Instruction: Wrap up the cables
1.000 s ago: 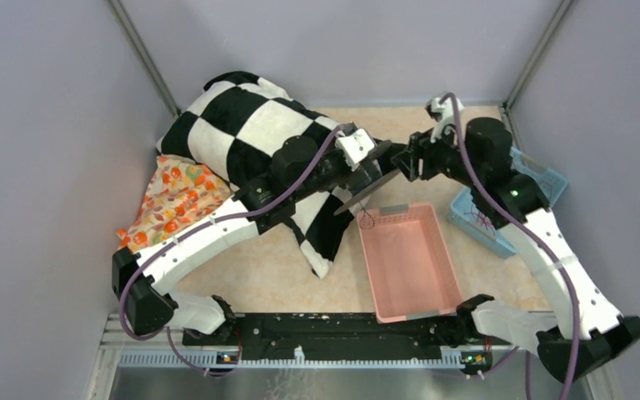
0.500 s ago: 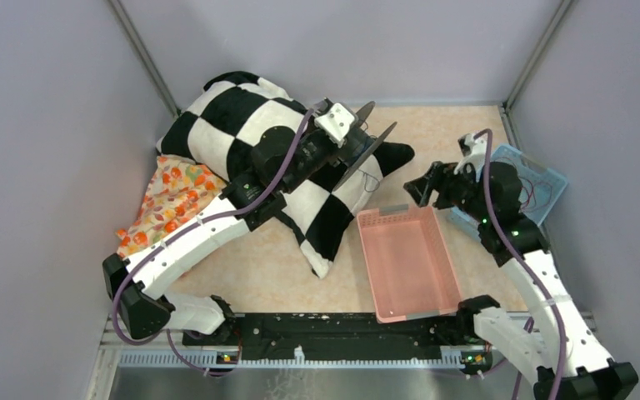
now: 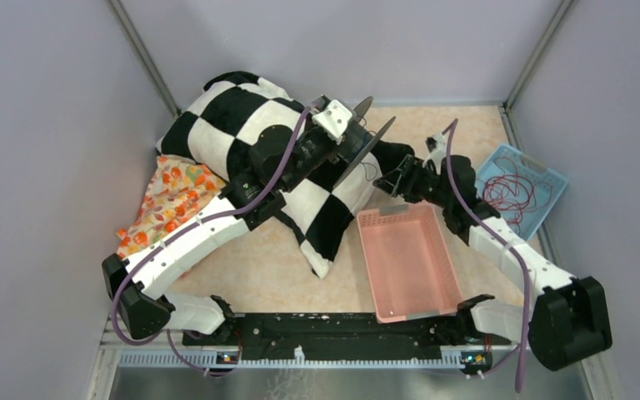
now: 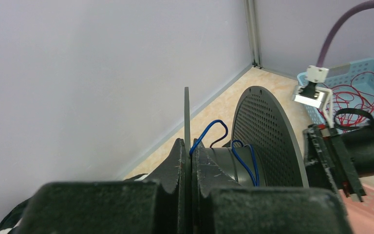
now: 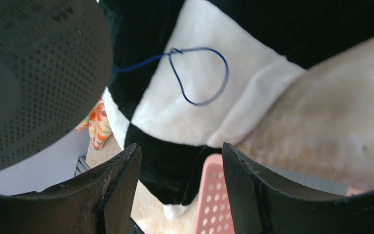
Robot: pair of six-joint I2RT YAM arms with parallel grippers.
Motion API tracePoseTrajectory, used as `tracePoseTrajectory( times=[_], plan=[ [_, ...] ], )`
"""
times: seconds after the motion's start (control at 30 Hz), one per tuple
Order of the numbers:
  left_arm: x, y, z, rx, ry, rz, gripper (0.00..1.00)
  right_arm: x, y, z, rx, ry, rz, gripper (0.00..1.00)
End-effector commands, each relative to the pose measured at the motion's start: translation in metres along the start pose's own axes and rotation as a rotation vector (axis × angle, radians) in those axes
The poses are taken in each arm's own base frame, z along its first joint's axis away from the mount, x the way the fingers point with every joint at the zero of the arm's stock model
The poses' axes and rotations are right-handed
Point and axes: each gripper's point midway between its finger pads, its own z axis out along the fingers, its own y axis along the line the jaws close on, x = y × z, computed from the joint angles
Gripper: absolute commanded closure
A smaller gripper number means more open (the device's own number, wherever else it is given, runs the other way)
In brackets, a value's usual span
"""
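My left gripper (image 4: pixel 189 146) is shut on the thin flange of a dark perforated spool (image 4: pixel 265 131), held above the checkered pillow (image 3: pixel 242 125). The cable, a thin blue wire (image 4: pixel 247 163), loops round the spool's hub. A loose loop of it (image 5: pixel 199 78) hangs down in front of the pillow. In the top view the spool (image 3: pixel 365 137) sits at the left gripper's (image 3: pixel 346 140) tip. My right gripper (image 3: pixel 390 182) is open and empty, just right of and below the spool. In the right wrist view the gripper (image 5: pixel 179 151) faces the hanging loop without touching it.
A pink basket (image 3: pixel 408 258) lies in front of the right gripper. A blue basket (image 3: pixel 550 179) with red cables stands at the right wall. An orange patterned cloth (image 3: pixel 171 196) lies left of the pillow. Walls close in on three sides.
The left arm lifted the spool a little higher above the pillow. The right arm pulled away toward the blue basket, then swung left again toward the spool.
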Motion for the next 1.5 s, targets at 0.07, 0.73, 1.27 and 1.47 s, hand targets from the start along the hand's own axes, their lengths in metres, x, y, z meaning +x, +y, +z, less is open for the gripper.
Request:
tracePoseTrajectory(
  times=[0.07,0.73,1.27,1.47],
  plan=[
    [-0.062,0.023,-0.006,-0.059,-0.189,-0.044,1.00,-0.042,0.040,0.035,-0.086,-0.073,-0.116,0.40],
    [-0.050,0.029,0.004,-0.046,-0.181,-0.058,1.00,-0.040,0.016,0.083,-0.063,-0.040,-0.113,0.85],
    [-0.023,0.081,0.025,-0.352,-0.145,-0.299,1.00,0.025,0.082,-0.001,-0.199,0.164,-0.293,1.00],
    [0.003,0.090,0.037,-0.451,-0.086,-0.323,1.00,0.031,0.151,-0.032,-0.358,0.113,-0.357,1.00]
  ],
)
